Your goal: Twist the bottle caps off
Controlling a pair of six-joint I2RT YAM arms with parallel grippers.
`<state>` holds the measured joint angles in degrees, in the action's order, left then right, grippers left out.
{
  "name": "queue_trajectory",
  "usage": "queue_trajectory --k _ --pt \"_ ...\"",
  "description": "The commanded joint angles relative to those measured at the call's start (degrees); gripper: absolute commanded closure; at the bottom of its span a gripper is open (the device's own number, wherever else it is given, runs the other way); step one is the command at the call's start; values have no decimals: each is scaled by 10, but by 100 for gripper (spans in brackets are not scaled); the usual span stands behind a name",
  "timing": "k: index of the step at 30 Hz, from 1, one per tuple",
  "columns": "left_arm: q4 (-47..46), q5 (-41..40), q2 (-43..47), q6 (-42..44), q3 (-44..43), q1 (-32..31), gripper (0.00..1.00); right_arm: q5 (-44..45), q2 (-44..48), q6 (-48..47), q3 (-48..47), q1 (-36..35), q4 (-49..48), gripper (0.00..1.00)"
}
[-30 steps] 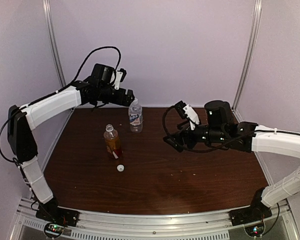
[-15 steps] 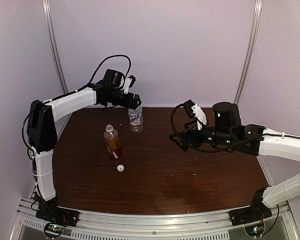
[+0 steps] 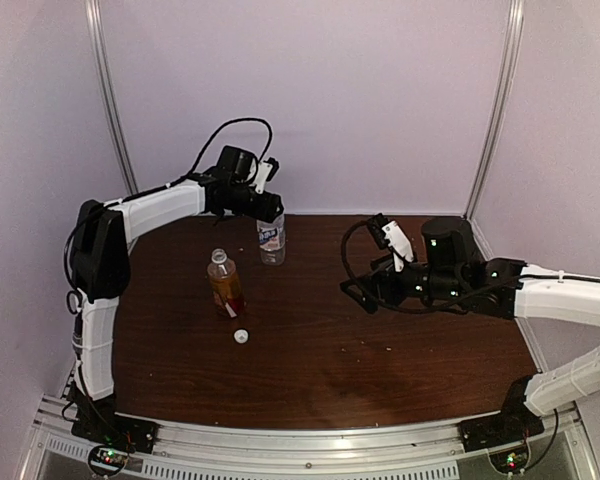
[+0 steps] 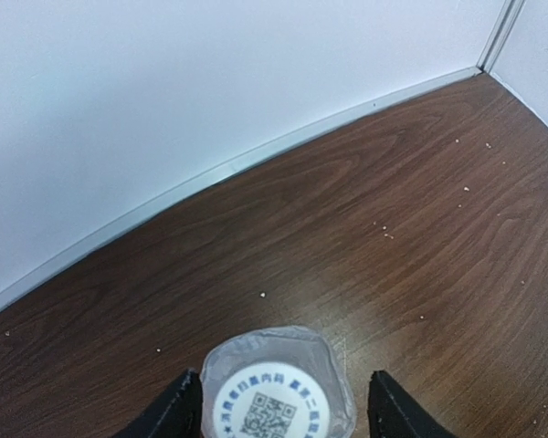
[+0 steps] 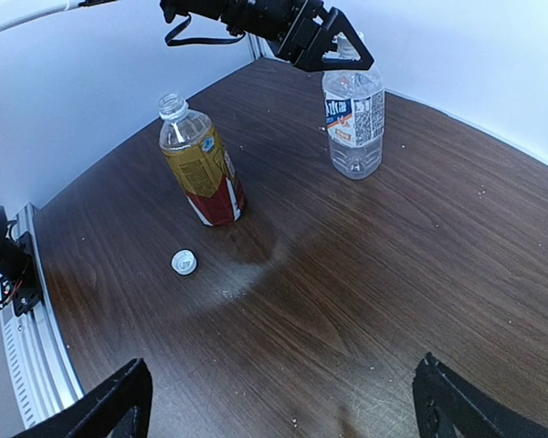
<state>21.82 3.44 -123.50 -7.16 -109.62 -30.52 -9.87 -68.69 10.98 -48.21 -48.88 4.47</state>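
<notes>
**Asker:** Where do the two bottles stand?

**Describer:** Seen from above, both are on the left half of a dark wooden table point(image 3: 380, 370). The clear bottle point(image 3: 271, 240), with a blue and white label, stands at about 11 o'clock from the table's middle, near the back wall. The amber bottle point(image 3: 224, 283), with a red and white label, stands at about 7 o'clock from the clear one, a little apart.

**Asker:** And the caps?

**Describer:** The amber bottle's neck is open. A loose white cap point(image 3: 241, 336) lies flat on the wood at about 5 o'clock from that bottle, close by but not touching. The clear bottle's printed cap point(image 4: 274, 401) is still on.

**Asker:** What are the grippers doing?

**Describer:** The left gripper point(image 5: 333, 50) sits over the top of the clear bottle. In its wrist view its black fingers point(image 4: 175, 412) stand one at 9 o'clock and one at 3 o'clock of the cap, at a middling spread, with a thin gap on the right side. The right gripper point(image 5: 281, 388) hangs above the table's right half, at about 3 o'clock from the bottles and well apart from them, fingers spread wide and holding nothing.
</notes>
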Motion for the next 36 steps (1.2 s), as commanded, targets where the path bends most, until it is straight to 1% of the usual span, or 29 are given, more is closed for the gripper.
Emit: queue_trajectory --k 1,15,21,25,31,34,36 --pt "-35 0 -18 14 -31 2 39 21 9 8 6 1 -11 0" --pt "-45 18 -25 14 -31 3 67 19 -8 7 0 2 -11 0" --pt "-41 51 -10 13 -27 4 86 31 -5 -2 -13 2 3 0" --pt "-50 109 30 -3 0 4 93 41 -6 -22 -31 2 10 0" --pt "-72 232 119 -22 79 1 96 33 -17 -68 -62 4 9 0" --pt "-89 293 173 -19 127 -3 97 8 -21 -91 -78 11 8 0" --pt "-99 330 205 -12 156 -10 98 -24 -26 -102 -90 18 8 0"
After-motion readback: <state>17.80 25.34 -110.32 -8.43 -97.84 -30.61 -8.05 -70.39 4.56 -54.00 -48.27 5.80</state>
